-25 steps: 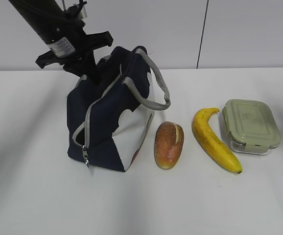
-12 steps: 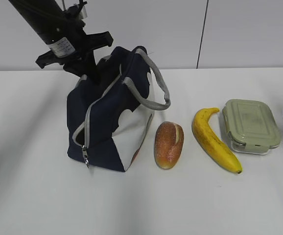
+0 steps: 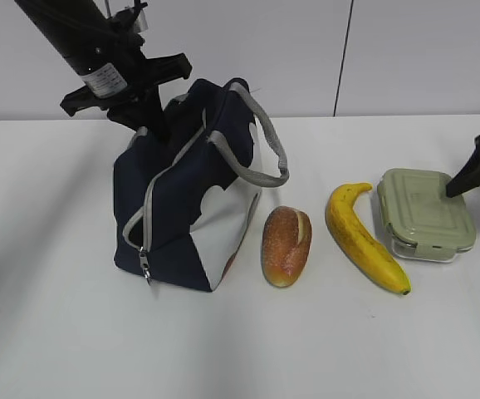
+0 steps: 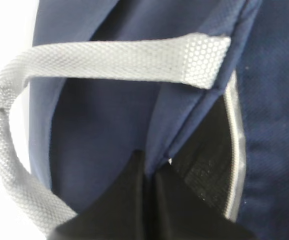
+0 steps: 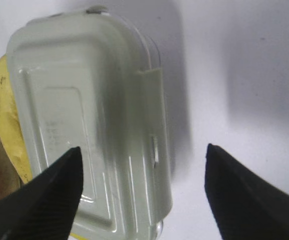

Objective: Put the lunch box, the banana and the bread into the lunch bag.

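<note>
Lunch bag (image 3: pixel 192 195) standing on the white worktop (image 3: pixel 57 332), leaning a little, navy with white side panels, grey zipper run partly open along its top edge, ring pull hanging low at the near corner; grey strap handle (image 3: pixel 261 145) looping out from its right side

Bread (image 3: pixel 286 245) lying just right of the lunch bag, close to the white panel but apart from it, pale slash on its upper right

Banana (image 3: pixel 363 237) next, further right of the lunch bag, curved, dark tips at both ends, near the bread without touching

Lunch box (image 3: pixel 426 214) furthest right of the lunch bag, sage-green lid on, flat on the worktop, just beside the banana

Left gripper (image 4: pixel 149 172) at the top rear of the lunch bag, jaws pressed together on a fold of navy fabric beside the zipper edge, grey strap arching past it in the left wrist view

Right gripper (image 5: pixel 143 160) above the lunch box on the far side from the lunch bag, jaws spread wide, one fingertip (image 5: pixel 59 175) over the lid and the other over bare worktop beyond the clip side, nothing held; whether the fingertip touches the lid cannot be told
</note>
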Tool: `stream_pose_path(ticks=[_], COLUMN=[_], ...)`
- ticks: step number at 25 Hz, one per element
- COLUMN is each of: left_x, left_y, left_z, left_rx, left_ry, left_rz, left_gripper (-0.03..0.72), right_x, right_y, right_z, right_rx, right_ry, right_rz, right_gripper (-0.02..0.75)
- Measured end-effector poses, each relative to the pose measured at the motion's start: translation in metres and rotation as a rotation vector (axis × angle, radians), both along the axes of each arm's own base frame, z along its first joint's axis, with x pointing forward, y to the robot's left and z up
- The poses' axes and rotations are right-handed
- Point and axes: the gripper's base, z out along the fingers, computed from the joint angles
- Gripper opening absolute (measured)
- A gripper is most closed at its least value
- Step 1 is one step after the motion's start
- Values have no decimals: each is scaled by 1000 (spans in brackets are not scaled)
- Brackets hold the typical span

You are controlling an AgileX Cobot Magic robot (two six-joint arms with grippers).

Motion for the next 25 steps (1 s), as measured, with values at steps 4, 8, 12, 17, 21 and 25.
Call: stream_pose_path(ticks=[4,8,12,17,21,25], left_x=[0,0,0,0,0,0], left_y=[0,0,0,0,0,0], left_z=[0,0,0,0,0,0], left_rx=[0,1,1,1,1,1], left_ry=[0,-2,-3,-3,-3,-3], left_rz=[0,-4,-7,-7,-7,-7], left_gripper=[-3,-3,-3,-3,-3,-3], right_x=[14,23,23,24,27,27], right_y=[-1,-7,-18,-25,-24,-24], right_z=[-7,-19,-27,-34,-36,-37], right_rx=[45,97,192,251,277,272], right_ry=[-9,5,-10,-49,-86,-88], right_rz=[71,102,83,68,74,85], right_gripper=[608,610,602,592,590,590])
